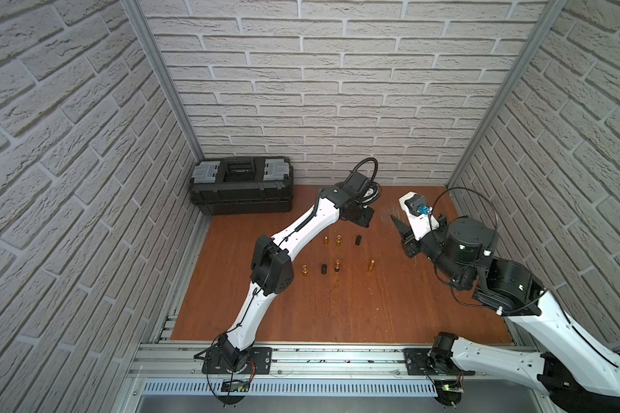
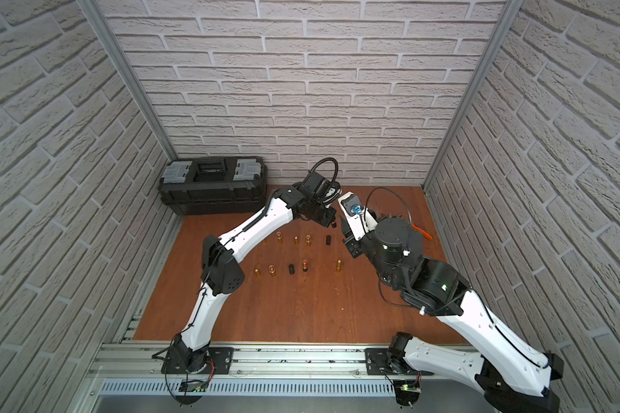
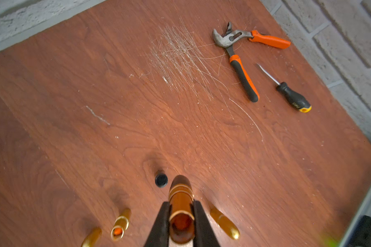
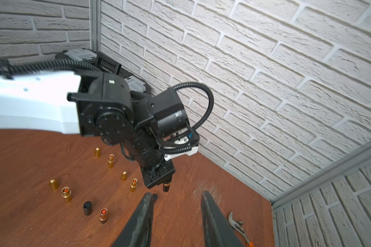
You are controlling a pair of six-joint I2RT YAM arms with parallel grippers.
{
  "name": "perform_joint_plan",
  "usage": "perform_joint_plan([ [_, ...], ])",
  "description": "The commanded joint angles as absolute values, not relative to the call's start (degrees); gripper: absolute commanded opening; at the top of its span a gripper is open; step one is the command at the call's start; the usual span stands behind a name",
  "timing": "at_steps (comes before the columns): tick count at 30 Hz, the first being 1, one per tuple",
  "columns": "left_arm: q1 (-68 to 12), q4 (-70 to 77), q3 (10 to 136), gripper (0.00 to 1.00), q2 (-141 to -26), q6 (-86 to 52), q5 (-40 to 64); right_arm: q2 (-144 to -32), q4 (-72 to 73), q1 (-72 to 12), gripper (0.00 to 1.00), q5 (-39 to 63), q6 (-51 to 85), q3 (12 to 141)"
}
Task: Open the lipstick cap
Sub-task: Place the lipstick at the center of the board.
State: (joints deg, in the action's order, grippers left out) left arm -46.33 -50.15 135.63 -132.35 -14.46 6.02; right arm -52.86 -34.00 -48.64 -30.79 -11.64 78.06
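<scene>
The left jaws are clenching one uncapped gold lipstick [image 3: 180,192] above the rear middle of the surface [image 1: 337,311]. The right jaws are hanging released and empty near it. Four open lipsticks [image 4: 66,194], three gold caps [image 4: 54,184], two black caps [image 4: 87,208] and one taller gold tube [image 1: 370,265] are standing mid-surface in two rows. One pliers [image 3: 242,77] and one screwdriver [image 3: 291,96] are lying by the rear right corner, one toolbox [image 1: 242,189] by the rear left.
</scene>
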Motion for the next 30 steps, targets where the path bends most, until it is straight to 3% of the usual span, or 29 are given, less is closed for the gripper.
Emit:
perform_joint_plan([
  [1, -48.8, -51.0, 141.7, 0.16, -136.5, -10.5, 1.4, -51.6, -34.0, -49.0, 0.39, -32.8, -12.4, 76.7],
  [5, -49.7, -52.2, 145.7, 0.16, -141.0, -10.3, 0.9, -51.0, -34.6, -49.0, 0.39, -33.5, -12.6, 76.6],
  [30, -51.8, -46.0, 139.7, 0.17, -146.5, -9.1, -3.2, -51.9, -32.9, -49.0, 0.4, -34.5, -11.7, 73.1],
])
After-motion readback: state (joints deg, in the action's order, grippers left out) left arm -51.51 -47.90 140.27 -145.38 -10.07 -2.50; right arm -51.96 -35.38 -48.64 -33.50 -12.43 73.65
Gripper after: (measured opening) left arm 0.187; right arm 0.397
